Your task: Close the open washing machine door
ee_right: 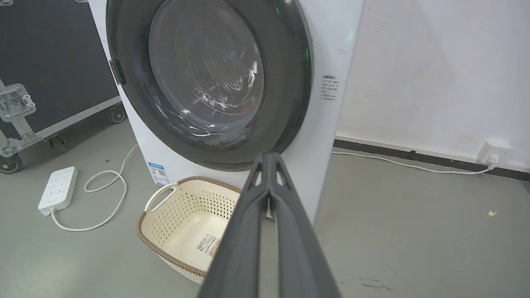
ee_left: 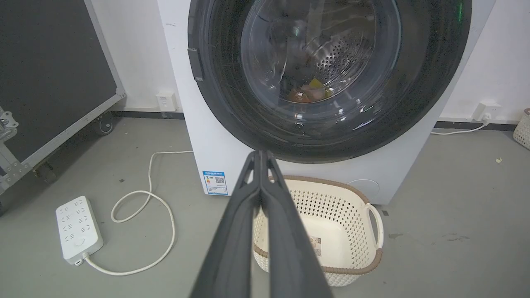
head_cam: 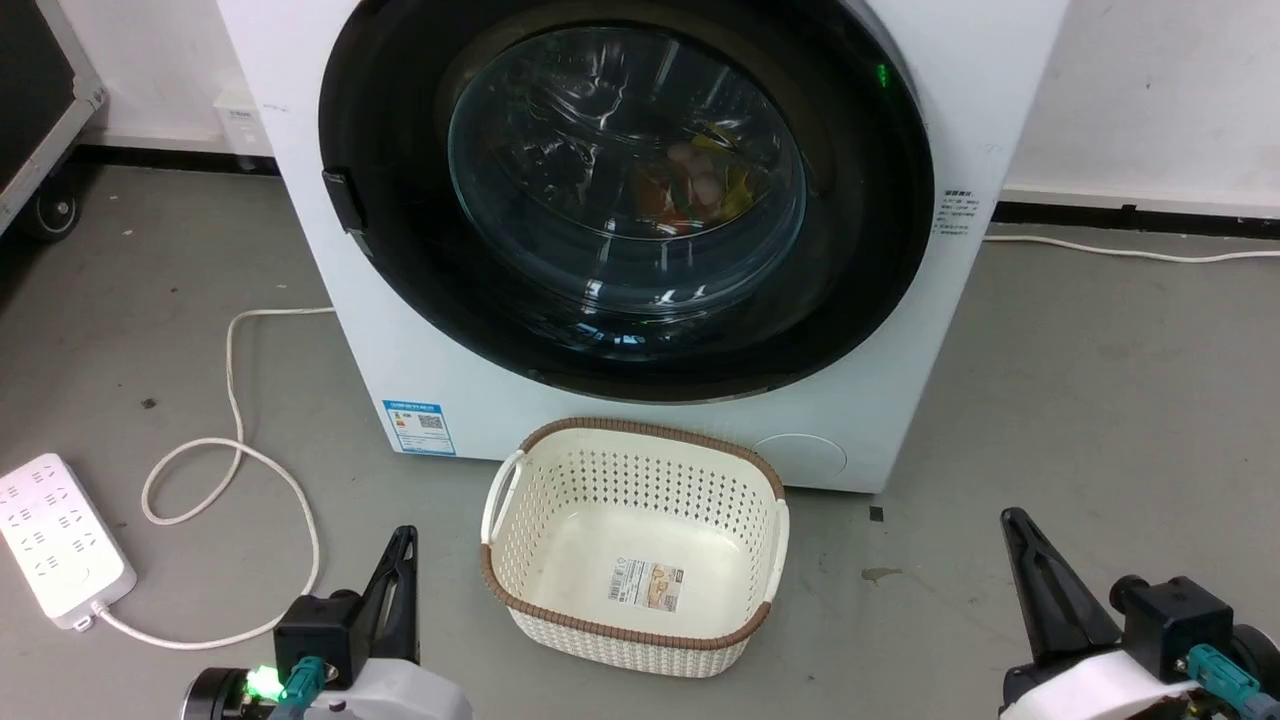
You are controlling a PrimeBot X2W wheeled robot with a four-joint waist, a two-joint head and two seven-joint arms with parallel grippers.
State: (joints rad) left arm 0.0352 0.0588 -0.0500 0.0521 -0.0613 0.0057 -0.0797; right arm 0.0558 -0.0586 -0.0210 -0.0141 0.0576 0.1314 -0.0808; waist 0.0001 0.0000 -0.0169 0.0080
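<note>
Straight ahead in the head view, the washing machine (head_cam: pixel 420 340), white and front-loading, standing on the grey floor (head_cam: pixel 1100 400) against a white wall. Across its front, the washing machine door (head_cam: pixel 625 190), with the glossy black rim lying flush against the white casing all round and the handle notch at the door's left edge. Behind the clear bowl, coloured laundry (head_cam: pixel 695 190) low in the perforated steel drum. Low on the casing at the left, a small blue label (head_cam: pixel 418 427). Just in front of the machine, on the floor, a cream perforated basket (head_cam: pixel 560 480) with a brown rim, holding only a paper label on its bottom. Off to the left, a white power strip (head_cam: pixel 60 540) with its cord (head_cam: pixel 235 400) looping across the floor to the machine's side. At the lower left of the head view, the left gripper (head_cam: pixel 404 540), fingers pressed together, gripping nothing, well short of the machine. At the lower right, the right gripper (head_cam: pixel 1020 535), likewise closed tight and empty, well apart from the basket. In the left wrist view, a black wheeled case (ee_left: pixel 49 74) beside the machine. In the right wrist view, a wall socket (ee_right: pixel 492 151) with a white cable (ee_right: pixel 393 161) running along the skirting.
</note>
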